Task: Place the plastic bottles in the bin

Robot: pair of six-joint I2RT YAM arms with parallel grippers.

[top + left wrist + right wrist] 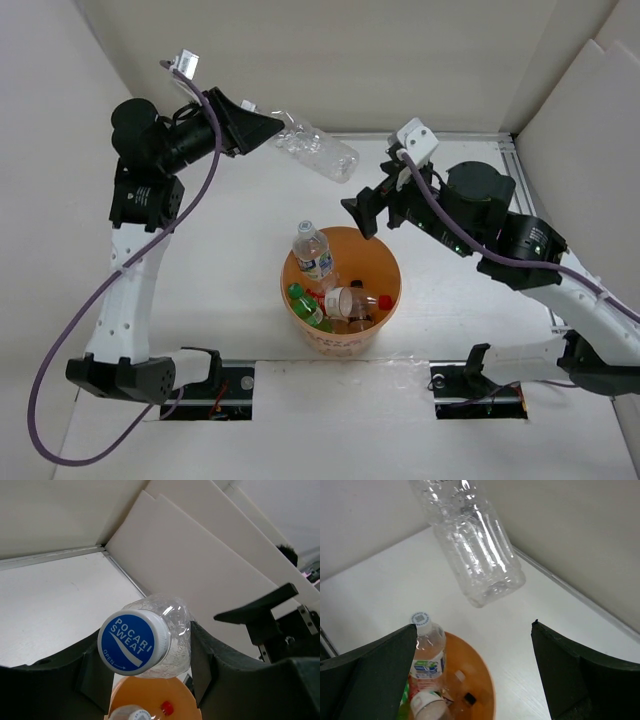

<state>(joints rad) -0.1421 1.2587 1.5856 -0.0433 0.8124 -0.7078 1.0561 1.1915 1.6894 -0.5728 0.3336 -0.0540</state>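
My left gripper is shut on the neck of a clear bottle and holds it high, behind and left of the bin. In the left wrist view its blue cap faces the camera between the fingers. The orange bin stands mid-table and holds several bottles: a clear one with a white cap upright, a green one, and one lying flat. My right gripper is open and empty just right of the bin's far rim. The held bottle hangs before it.
White walls enclose the table on the left, back and right. A metal rail runs along the right edge. The bin sits just under my right fingers.
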